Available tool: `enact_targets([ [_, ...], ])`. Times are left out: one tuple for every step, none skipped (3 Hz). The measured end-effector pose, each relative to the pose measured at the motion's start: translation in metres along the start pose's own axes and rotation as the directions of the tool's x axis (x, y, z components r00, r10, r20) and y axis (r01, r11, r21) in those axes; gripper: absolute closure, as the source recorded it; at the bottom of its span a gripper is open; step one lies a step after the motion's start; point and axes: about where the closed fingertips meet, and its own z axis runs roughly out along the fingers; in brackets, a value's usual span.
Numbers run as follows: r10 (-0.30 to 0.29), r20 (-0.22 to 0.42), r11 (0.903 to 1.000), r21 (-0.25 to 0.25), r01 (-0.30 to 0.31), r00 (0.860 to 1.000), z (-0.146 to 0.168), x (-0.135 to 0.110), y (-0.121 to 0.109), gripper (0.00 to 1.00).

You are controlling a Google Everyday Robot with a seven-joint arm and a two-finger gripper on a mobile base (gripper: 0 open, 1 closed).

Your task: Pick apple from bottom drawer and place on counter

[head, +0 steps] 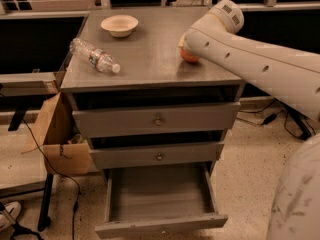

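Observation:
The orange-red apple (189, 57) sits on the grey counter (150, 51) near its right edge, mostly covered by the end of my white arm. My gripper (183, 44) is at the arm's tip, right over the apple and hidden by the wrist. The bottom drawer (160, 200) is pulled out and its inside shows nothing but bare grey wood. The two drawers above it are pushed nearly shut.
A beige bowl (119, 25) stands at the back left of the counter. A clear plastic water bottle (94, 55) lies on its side at the left. A cardboard box (60, 139) and cables sit on the floor to the cabinet's left.

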Motion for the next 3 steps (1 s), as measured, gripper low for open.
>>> enact_targets([
  [0.007,0.015,1.0,-0.004,-0.007,1.0,0.0043,-0.0015,0.0031,0.12],
  [0.018,0.042,0.9998,-0.012,-0.018,0.999,0.0102,-0.0062,0.0099,0.0],
  [0.018,0.042,0.9998,-0.012,-0.018,0.999,0.0103,-0.0063,0.0099,0.0],
])
